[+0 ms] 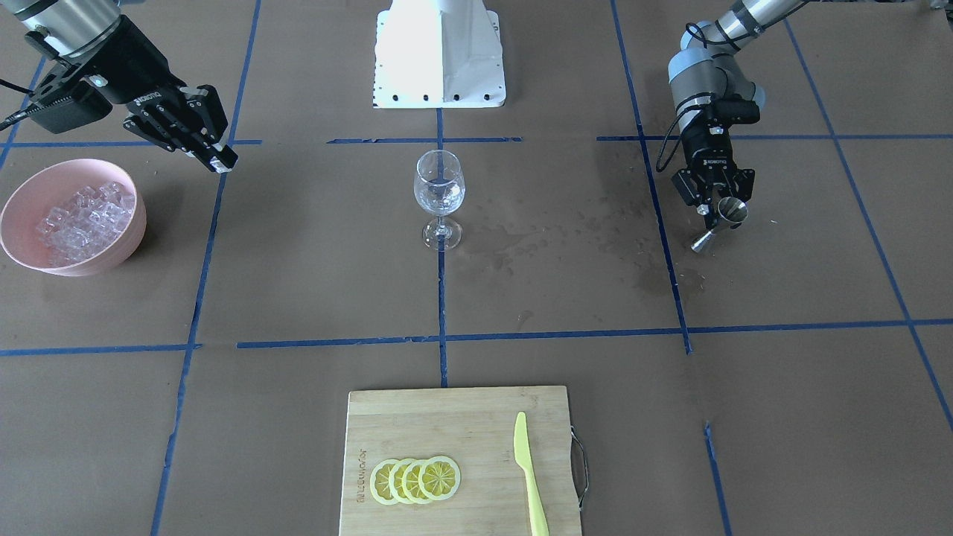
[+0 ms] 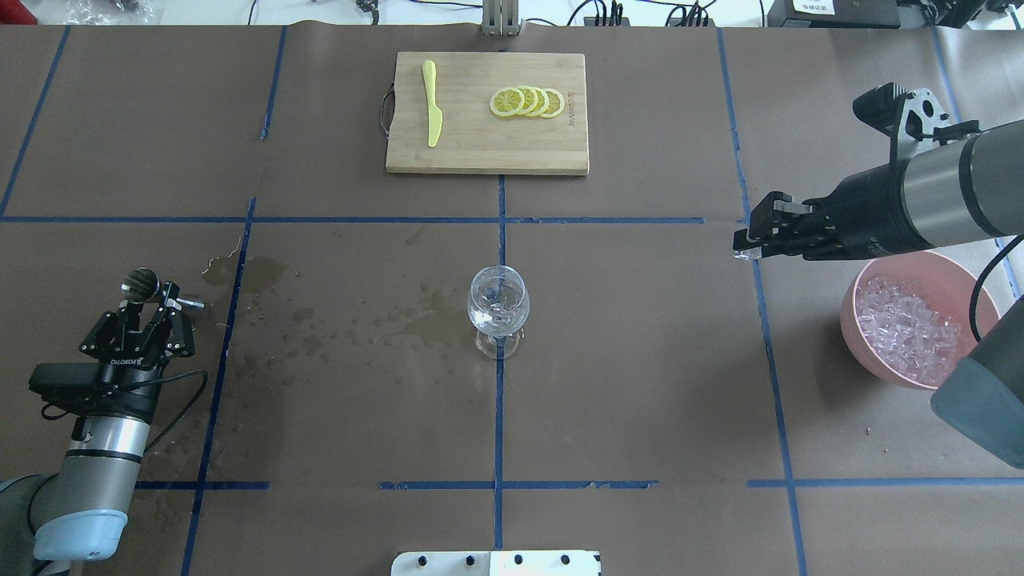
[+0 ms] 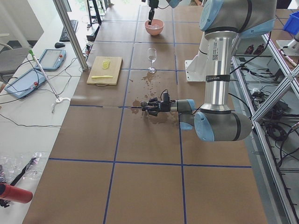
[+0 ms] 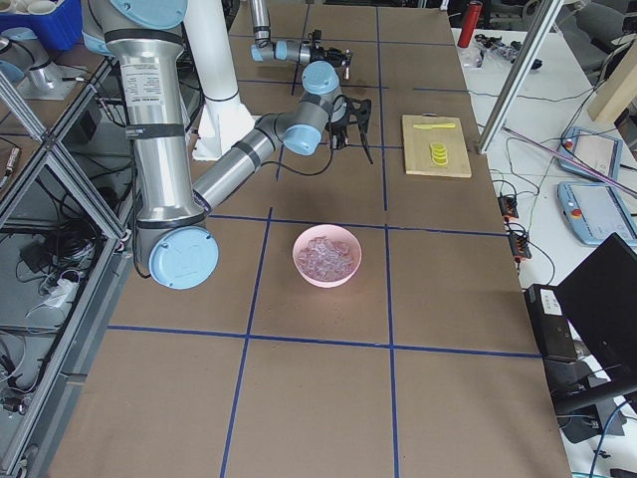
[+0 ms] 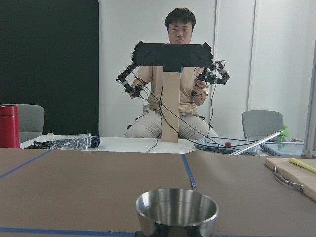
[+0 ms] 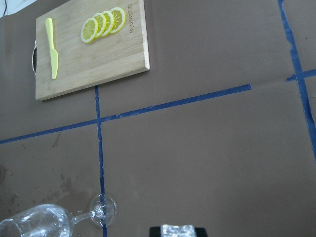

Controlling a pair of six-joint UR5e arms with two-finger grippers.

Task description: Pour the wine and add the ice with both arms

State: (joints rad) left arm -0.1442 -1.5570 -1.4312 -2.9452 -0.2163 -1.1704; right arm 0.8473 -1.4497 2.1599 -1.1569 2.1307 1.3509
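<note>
The left hand (image 2: 150,308) is opening around a jigger (image 2: 141,284) low over wet patches (image 2: 264,276) on the brown-papered desk (image 2: 640,360), which blue tape (image 2: 498,440) is crossing. The right hand (image 2: 748,244) is pinching one ice cube (image 6: 178,230) beside the pink bowl (image 2: 860,288) of ice (image 2: 904,328); the wine glass (image 2: 498,308) is standing mid-desk.

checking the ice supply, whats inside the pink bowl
The pink bowl holds a heap of small clear ice cubes, spread across most of its inside. They cover the bowl's floor, so anything beneath them cannot be seen.
</note>
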